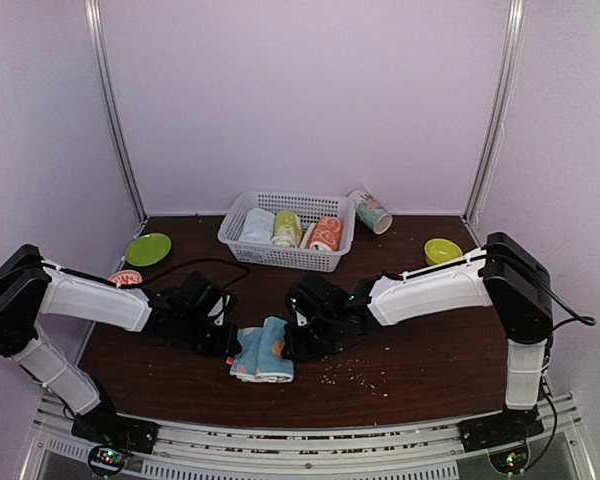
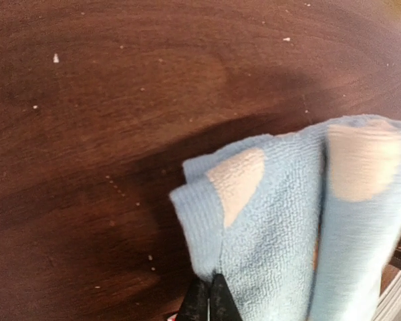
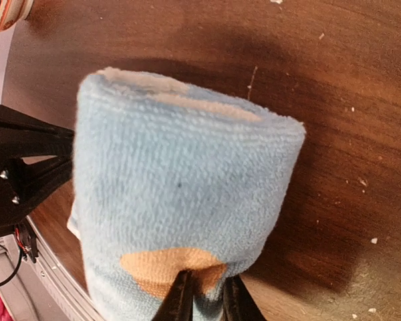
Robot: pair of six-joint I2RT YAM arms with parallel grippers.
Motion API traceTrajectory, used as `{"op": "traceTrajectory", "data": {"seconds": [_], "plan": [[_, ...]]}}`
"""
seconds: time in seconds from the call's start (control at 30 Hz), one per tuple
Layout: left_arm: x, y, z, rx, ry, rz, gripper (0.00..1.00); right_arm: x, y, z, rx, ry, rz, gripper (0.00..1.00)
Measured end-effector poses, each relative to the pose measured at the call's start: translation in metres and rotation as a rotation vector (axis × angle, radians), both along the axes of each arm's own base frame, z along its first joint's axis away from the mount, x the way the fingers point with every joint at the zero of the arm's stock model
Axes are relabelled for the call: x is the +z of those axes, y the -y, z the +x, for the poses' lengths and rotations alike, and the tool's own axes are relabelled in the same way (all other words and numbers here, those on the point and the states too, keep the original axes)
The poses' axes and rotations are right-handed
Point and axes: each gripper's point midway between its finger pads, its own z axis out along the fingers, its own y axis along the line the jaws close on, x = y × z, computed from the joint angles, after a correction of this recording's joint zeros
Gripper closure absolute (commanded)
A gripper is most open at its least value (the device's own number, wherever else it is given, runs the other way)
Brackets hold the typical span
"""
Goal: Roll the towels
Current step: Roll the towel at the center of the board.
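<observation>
The light blue towel with orange and white spots lies folded and partly rolled on the dark table between my two grippers. My left gripper is shut on the towel's left edge; the left wrist view shows the towel pinched at the fingertips. My right gripper is shut on the towel's right side; the right wrist view shows the rolled towel gripped at an orange spot between the fingers. A peach-orange towel sits rolled in the basket.
A white basket at the back holds a pale rolled towel and a yellow-green rolled towel. A green plate lies back left, a green bowl back right, a printed cup to the right of the basket. Crumbs dot the table.
</observation>
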Motion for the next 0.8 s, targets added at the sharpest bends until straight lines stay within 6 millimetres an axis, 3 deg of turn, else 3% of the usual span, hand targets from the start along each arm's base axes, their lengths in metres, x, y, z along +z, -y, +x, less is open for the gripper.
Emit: {"op": "traceTrajectory", "data": {"seconds": [0.33,0.8], "plan": [[0.0,0.01,-0.007,-0.016,0.005,-0.031,1.0,0.024,-0.017,0.009,-0.014,0.018,0.058,0.77],[-0.002,0.019,-0.015,-0.017,0.005,-0.063,1.0,0.024,-0.036,0.004,0.015,0.004,0.082,0.77]]}}
